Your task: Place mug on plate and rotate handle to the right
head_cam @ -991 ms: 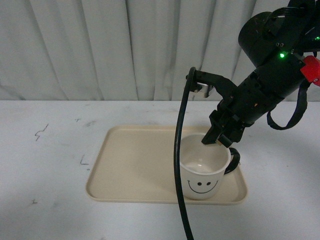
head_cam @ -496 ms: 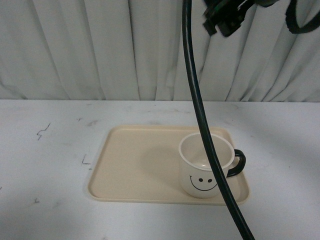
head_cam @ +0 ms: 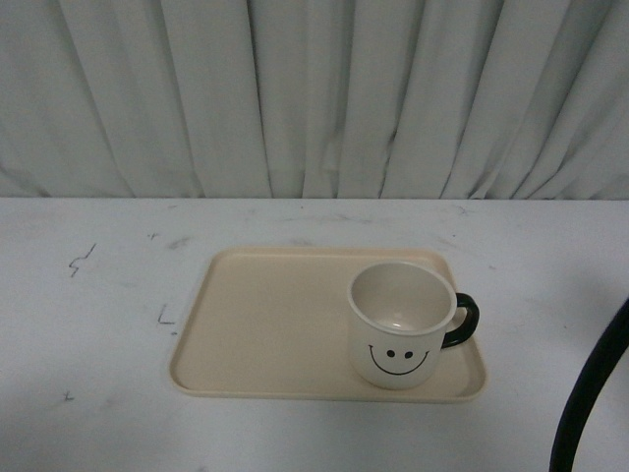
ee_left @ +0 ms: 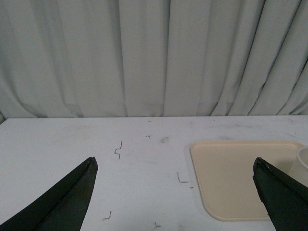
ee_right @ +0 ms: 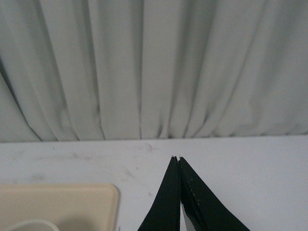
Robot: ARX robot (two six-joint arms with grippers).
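Observation:
The cream-white mug stands upright on the right part of the beige plate, smiley face toward me, its black handle pointing right. Neither gripper shows in the front view. In the left wrist view my left gripper is open and empty above bare table, with the plate toward one side and a sliver of the mug at the frame edge. In the right wrist view my right gripper is shut and empty over the table, apart from the plate's corner and the mug's rim.
A white table with small dark marks carries the plate. A pleated grey-white curtain hangs behind it. A black cable crosses the front view's lower right corner.
My right arm has let go of the mug's rim, risen and left the front view. The mug stays on the plate, handle to the right. Only the cable remains at the lower right.

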